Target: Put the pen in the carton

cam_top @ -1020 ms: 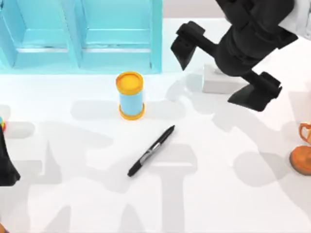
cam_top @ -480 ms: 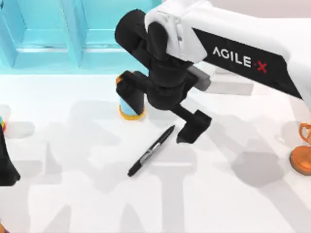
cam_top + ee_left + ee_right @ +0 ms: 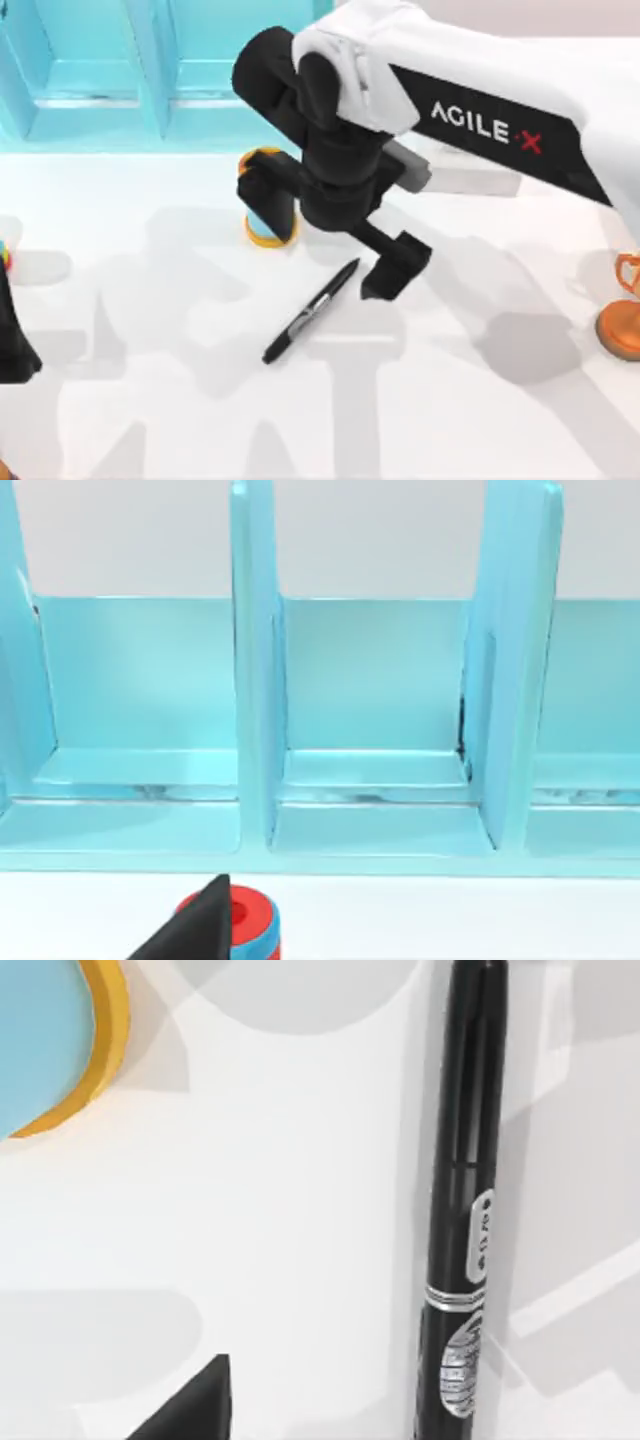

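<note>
While the pen (image 3: 311, 311) lies untouched on the desk (image 3: 480, 420), the right gripper (image 3: 325, 232) hovers spread (seemingly off-centre); lowering astride it comes next.

Through the right wrist camera you see the pen (image 3: 462, 1210) lying flat on the white table (image 3: 290, 1190), its black barrel carrying a silver-grey label band. A curved slice of the blue-and-orange cylinder (image 3: 50, 1050) sits well apart from it. One dark fingertip (image 3: 195, 1405) of your right gripper pokes into the frame's edge, clear of the pen.
</note>
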### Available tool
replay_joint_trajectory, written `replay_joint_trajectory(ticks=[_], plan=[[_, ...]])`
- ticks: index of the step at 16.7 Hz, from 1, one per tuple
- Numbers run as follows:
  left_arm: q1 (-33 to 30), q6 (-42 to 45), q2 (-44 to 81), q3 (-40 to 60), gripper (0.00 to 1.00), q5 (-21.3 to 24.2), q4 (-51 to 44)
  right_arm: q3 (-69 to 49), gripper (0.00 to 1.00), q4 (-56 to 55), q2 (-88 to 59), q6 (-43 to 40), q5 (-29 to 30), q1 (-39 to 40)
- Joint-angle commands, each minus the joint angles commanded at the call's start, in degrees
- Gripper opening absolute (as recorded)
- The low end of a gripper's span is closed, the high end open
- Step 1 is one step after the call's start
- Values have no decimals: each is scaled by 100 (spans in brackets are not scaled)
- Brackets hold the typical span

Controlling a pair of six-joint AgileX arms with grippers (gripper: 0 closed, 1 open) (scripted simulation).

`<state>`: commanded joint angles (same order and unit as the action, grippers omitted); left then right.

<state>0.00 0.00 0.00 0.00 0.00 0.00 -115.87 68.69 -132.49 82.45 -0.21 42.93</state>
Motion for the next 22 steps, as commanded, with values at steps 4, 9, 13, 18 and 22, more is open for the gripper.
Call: replay_joint_trajectory(ticks=[4, 9, 13, 18, 22], plan=[[0, 0, 0, 0, 100, 0, 0, 486, 100, -503, -27, 59, 1, 124], [0, 0, 0, 0, 100, 0, 0, 1023, 100, -1459, -478, 153, 13, 194], [0, 0, 0, 0, 100, 0, 0, 963, 100, -1689, -725, 21, 5, 41], [0, 0, 0, 0, 100, 0, 0, 950, 92, -1682, -734, 9, 5, 24], [0, 0, 0, 0, 100, 0, 0, 950, 62, -1682, -734, 9, 5, 24]])
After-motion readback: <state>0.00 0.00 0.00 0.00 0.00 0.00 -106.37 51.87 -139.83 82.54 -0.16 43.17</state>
